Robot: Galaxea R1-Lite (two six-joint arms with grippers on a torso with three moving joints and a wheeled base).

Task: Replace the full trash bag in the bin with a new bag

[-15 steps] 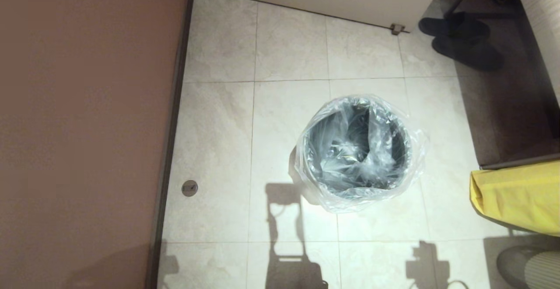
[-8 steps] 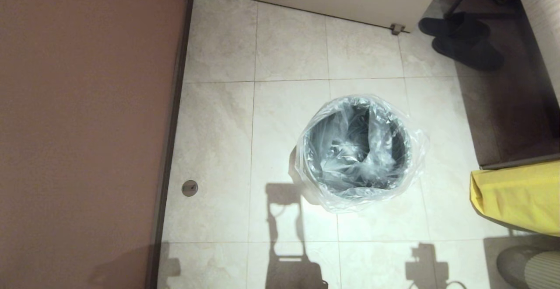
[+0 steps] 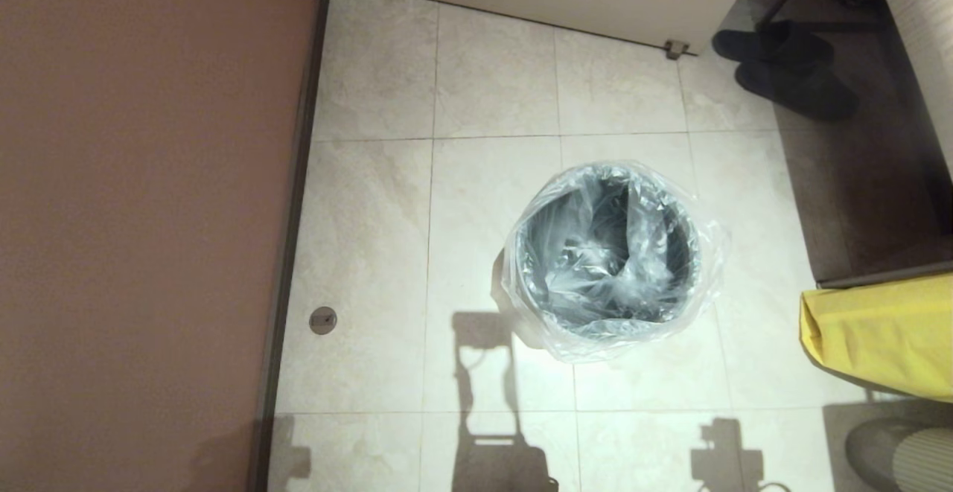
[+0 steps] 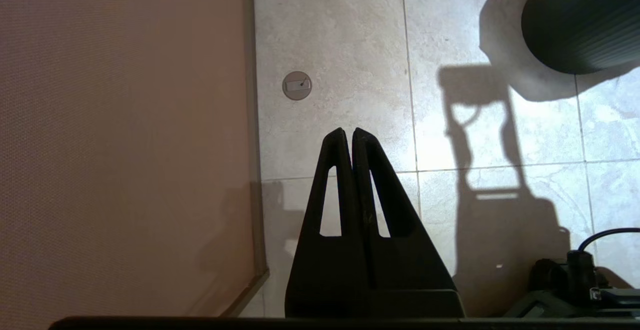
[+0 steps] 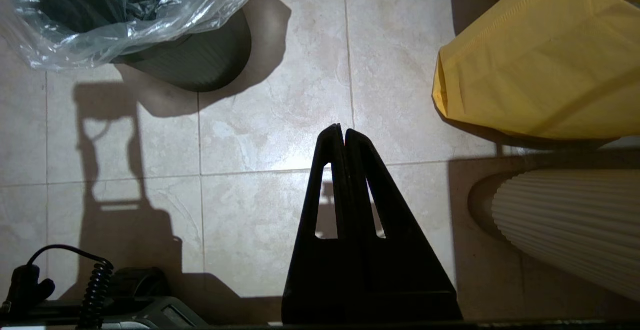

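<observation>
The round dark bin [image 3: 674, 243] stands on the tiled floor at the middle of the head view. The new bag [image 3: 595, 254], thin and transparent, lines it, its edge folded out over the rim all round. In the right wrist view the bag [image 5: 125, 15] drapes over the ribbed outer wall of the bin [image 5: 200, 60]. My left gripper [image 4: 348, 131] hangs shut and empty over bare tiles near the wall, with the bin [image 4: 580, 20] off to one side. My right gripper [image 5: 344, 128] is shut and empty over the floor between bin and yellow bag. Neither gripper shows in the head view.
An opaque yellow bag [image 3: 886, 332] sits at the right beside a pale ribbed object [image 3: 919, 458]. A brown wall [image 3: 141, 216] runs along the left, with a round floor fitting [image 3: 322, 320] near it. Dark slippers [image 3: 789, 68] lie at the far right by a door.
</observation>
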